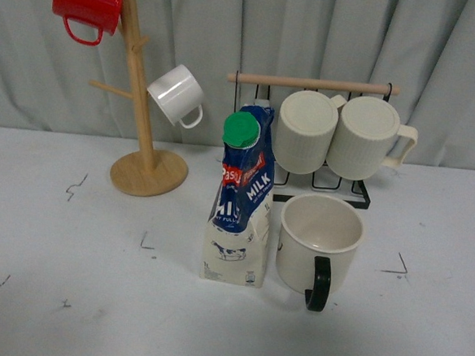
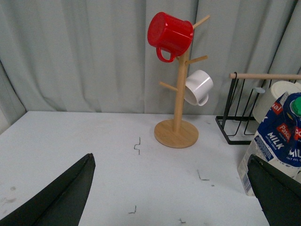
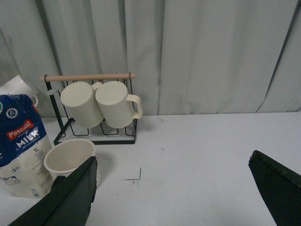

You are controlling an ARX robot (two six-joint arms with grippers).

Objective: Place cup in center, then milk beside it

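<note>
Nearest in each wrist view, the left gripper (image 2: 171,197) and right gripper (image 3: 181,195) show only dark fingers (image 2: 61,195) cut off at the frame edges, spread wide and released, grasping nothing. On the pale, scuffed surface (image 1: 66,296) the cup (image 1: 318,241) stands upright, handle toward the robot, just beside the milk (image 1: 241,203). Behind them stand a wooden mug tree (image 1: 141,98) and a black rack (image 1: 322,131) before a grey curtain (image 1: 329,38).
</note>
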